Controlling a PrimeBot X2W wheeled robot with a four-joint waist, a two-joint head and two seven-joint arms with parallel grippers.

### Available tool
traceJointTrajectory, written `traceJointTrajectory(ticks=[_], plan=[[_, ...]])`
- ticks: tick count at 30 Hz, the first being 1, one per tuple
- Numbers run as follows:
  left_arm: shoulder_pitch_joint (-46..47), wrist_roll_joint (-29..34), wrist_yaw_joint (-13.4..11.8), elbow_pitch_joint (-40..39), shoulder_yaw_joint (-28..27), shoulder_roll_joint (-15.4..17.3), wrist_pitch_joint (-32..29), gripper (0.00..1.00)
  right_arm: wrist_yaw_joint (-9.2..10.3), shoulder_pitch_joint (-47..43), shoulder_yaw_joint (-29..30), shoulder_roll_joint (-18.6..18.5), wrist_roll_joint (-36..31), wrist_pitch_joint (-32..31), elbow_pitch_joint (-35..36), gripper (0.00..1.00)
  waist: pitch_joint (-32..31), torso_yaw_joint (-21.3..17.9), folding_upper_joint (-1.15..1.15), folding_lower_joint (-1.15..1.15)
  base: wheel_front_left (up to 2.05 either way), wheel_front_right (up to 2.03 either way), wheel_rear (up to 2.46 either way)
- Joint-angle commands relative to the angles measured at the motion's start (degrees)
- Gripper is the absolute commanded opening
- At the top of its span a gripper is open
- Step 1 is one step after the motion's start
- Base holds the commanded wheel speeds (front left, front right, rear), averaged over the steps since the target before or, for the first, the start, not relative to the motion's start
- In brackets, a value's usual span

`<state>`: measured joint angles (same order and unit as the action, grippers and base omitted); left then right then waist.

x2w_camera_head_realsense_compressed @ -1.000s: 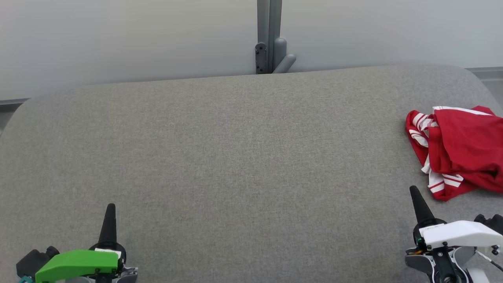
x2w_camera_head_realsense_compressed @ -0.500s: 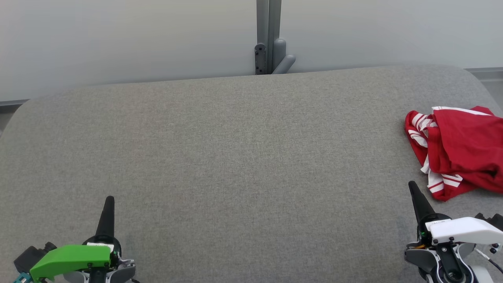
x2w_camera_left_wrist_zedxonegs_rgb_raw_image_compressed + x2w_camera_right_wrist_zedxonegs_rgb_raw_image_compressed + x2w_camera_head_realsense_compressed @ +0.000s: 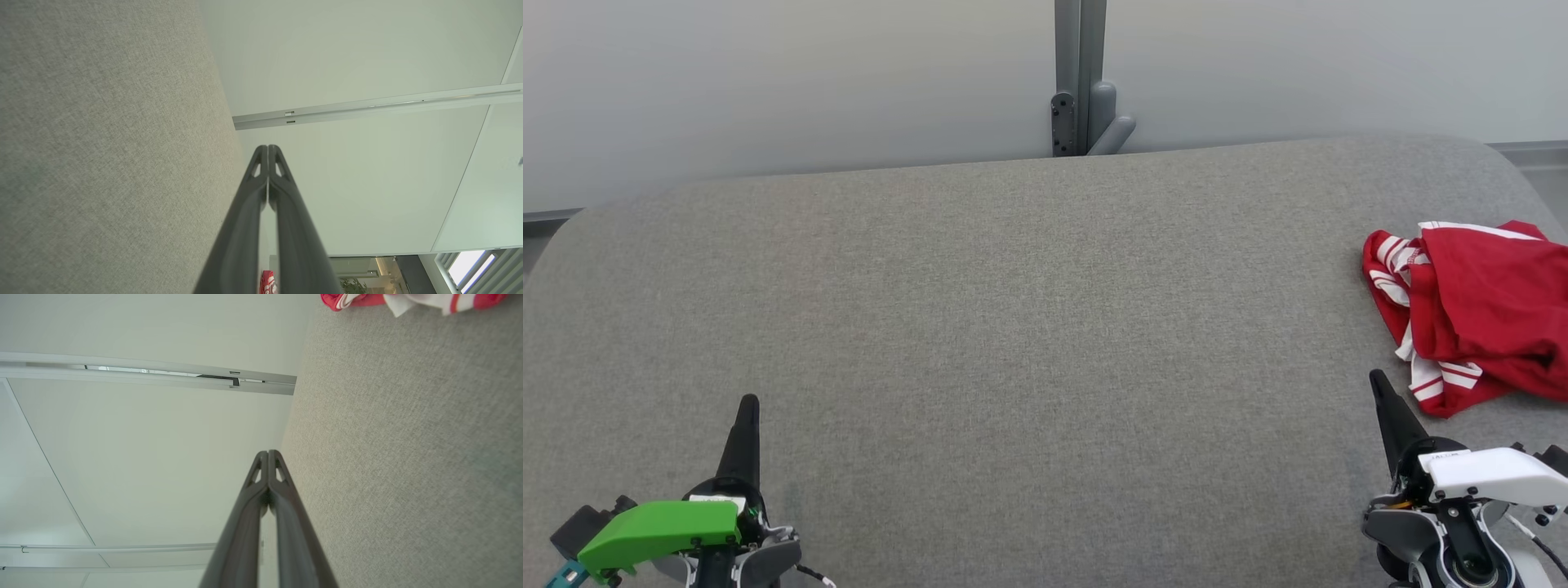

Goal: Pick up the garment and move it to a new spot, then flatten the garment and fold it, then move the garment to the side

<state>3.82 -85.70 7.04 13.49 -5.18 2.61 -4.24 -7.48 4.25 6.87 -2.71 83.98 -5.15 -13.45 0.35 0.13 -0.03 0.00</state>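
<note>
So the crumpled red fabric garment with white stripes is sitting in a heap way over on the right side of the grey fabric-covered desk with rounded corners, partly cut off by the edge of the head view. It's bunched up enough that I can't really tell what kind of garment it is, maybe shorts or a jersey. Closest thing to it is the right gripper, the white-shelled one. Its long dark fingers are pressed together into a single point, empty, with the tip near the garment's striped lower edge but apart from it. The right wrist view shows those fingers closed tight, with the garment up at the top edge. The left gripper, the one with the green shell, is well apart from it at the desk's near left, fingers also closed on nothing. Behind the desk there's a plain pale wall with a grey metal post in the middle, right at the desk's far edge.
</note>
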Motion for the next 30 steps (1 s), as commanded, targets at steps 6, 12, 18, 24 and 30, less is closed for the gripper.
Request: traceJointTrajectory(ticks=[6,12,18,24,30], plan=[[1.41,-2.81,0.40,-0.28,-0.39,0.42,-0.81,0.00,-0.03,0.97,0.26,-0.29,3.42,-0.88,0.44,0.00,-0.06,-0.04,0.02,0.00,0.00,0.00,0.00],[1.72,-5.07,0.57,-0.31,-0.57,0.44,-1.36,0.00,-0.02,1.05,0.35,-0.28,6.23,-1.53,0.49,0.00,-0.12,-0.08,0.02,0.00,0.00,0.00,0.00],[2.18,-7.14,0.64,-0.35,-0.75,0.45,-1.98,0.00,-0.02,1.19,0.42,-0.29,8.83,-2.14,0.53,0.00,-0.19,-0.12,0.03,0.00,0.00,0.00,0.00],[2.00,-6.88,0.64,-0.33,-0.72,0.45,-1.99,0.00,-0.02,1.19,0.40,-0.29,8.66,-2.12,0.53,0.00,-0.19,-0.13,0.03,0.00,0.00,0.00,0.00],[1.99,-6.88,0.64,-0.34,-0.71,0.45,-1.99,0.00,-0.02,1.19,0.40,-0.29,8.67,-2.12,0.52,0.00,-0.19,-0.13,0.03,0.00,0.00,0.00,0.00]])
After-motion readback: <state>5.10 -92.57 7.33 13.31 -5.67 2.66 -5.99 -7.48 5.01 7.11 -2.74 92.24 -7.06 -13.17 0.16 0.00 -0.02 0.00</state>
